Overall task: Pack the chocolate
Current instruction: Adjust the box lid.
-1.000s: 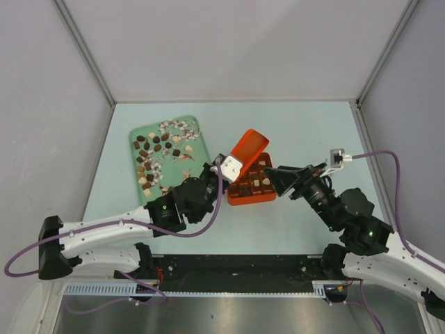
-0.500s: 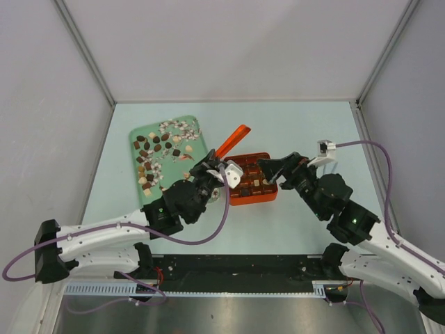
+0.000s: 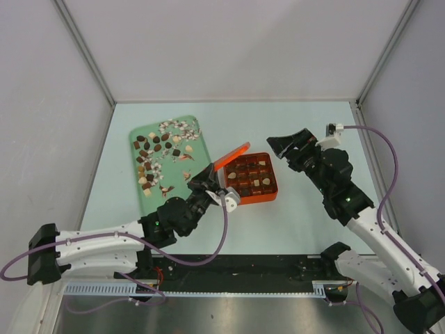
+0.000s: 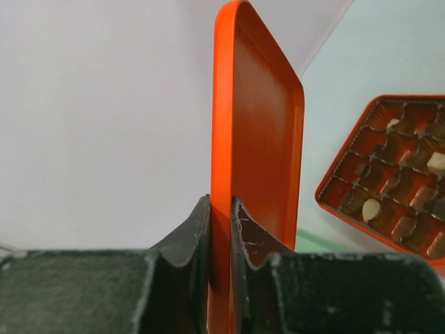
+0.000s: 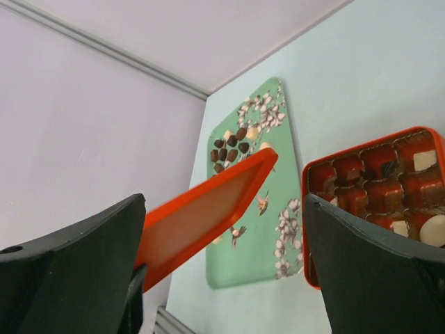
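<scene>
Loose chocolate (image 3: pixel 154 147) lies in a cluster on the green flowered tray (image 3: pixel 196 142) at the left. More pieces, cream and brown, sit in cells of the orange box (image 3: pixel 252 179), which stands uncovered mid-table. My left gripper (image 3: pixel 211 175) is shut on the edge of the orange lid (image 3: pixel 233 154), holding it tilted just left of the box. In the left wrist view the fingers (image 4: pixel 198 233) clamp the lid (image 4: pixel 257 139), with the box (image 4: pixel 389 174) to the right. My right gripper (image 3: pixel 288 146) hangs wide open and empty, above and right of the box. The right wrist view shows lid (image 5: pixel 201 216), tray (image 5: pixel 250 229) and box (image 5: pixel 375 181).
Grey walls close in the pale table on the left, back and right. The tray lies close beside the box's left side. Both arm bases stand at the near edge, with purple cables looping off each arm.
My left gripper has moved the lid, already off the box, slightly nearer. The right gripper has opened fully and moved slightly down and toward the back of the table, away from the box's right edge.
</scene>
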`<state>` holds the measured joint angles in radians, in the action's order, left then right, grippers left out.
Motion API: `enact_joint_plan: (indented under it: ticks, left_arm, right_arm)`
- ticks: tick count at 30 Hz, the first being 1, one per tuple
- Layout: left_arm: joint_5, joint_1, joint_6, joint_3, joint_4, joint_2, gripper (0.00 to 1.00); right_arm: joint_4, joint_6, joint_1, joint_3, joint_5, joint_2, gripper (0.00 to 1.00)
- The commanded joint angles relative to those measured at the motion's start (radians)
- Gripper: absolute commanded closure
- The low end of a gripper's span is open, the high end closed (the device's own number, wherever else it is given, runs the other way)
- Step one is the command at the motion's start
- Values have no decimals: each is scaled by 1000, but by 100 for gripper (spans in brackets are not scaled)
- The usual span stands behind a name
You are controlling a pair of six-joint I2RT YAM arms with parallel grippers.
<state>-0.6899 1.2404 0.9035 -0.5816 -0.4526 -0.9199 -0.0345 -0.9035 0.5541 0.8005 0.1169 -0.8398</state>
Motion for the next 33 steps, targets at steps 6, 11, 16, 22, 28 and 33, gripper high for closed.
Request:
enact_joint_plan:
  ticks: [6, 11, 16, 22, 28, 33]
  left_arm:
    - [9, 71, 215, 69, -225, -17, 100]
    - [0, 99, 256, 80, -256, -40, 100]
    - [7, 106, 253, 81, -236, -50, 100]
    - [1, 116, 262, 74, -253, -99, 100]
    - [6, 122, 242, 69, -250, -129, 99]
    - [6, 126, 232, 66, -248, -142, 98]
  right_arm:
    - [-10, -113, -68, 49, -269, -83, 0]
    - [7, -152, -59, 49, -316, -127, 0]
    - [24, -178, -54, 49, -352, -183, 0]
    - [65, -213, -33, 49, -375, -242, 4]
    - [97, -242, -13, 49, -382, -283, 14]
    - [127, -255, 6, 49, -392, -323, 26]
